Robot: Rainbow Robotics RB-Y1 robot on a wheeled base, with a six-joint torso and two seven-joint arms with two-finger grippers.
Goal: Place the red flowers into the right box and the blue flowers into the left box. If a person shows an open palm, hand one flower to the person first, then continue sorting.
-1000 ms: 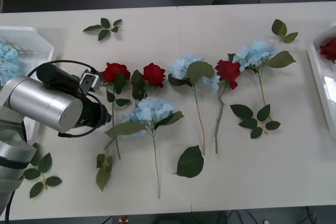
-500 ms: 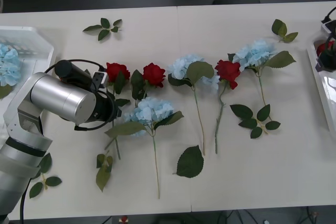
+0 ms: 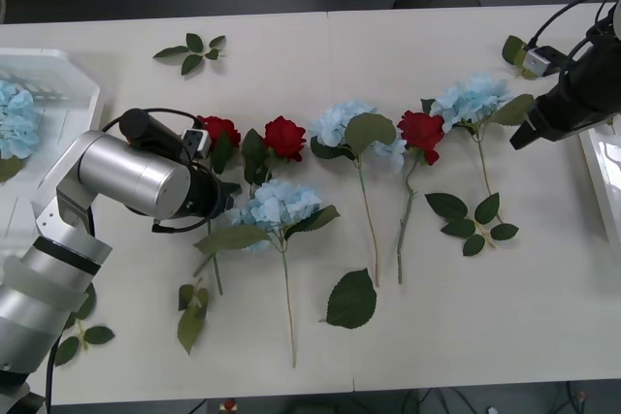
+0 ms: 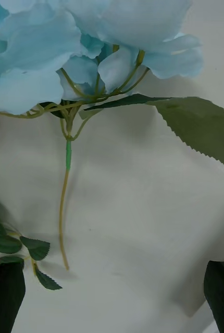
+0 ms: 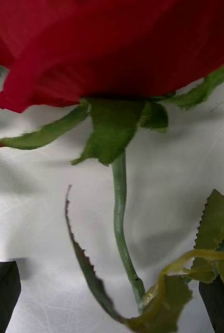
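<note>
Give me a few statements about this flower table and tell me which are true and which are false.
1. Three red roses lie in a row on the table. True: the left rose, the middle rose and the right rose.
2. The left gripper clamps a rose stem. False: it is open, with the stem lying between its fingers.
3. The right gripper is open near a blue flower. True.
4. The left box holds a red rose. False: it holds a blue bloom.
</note>
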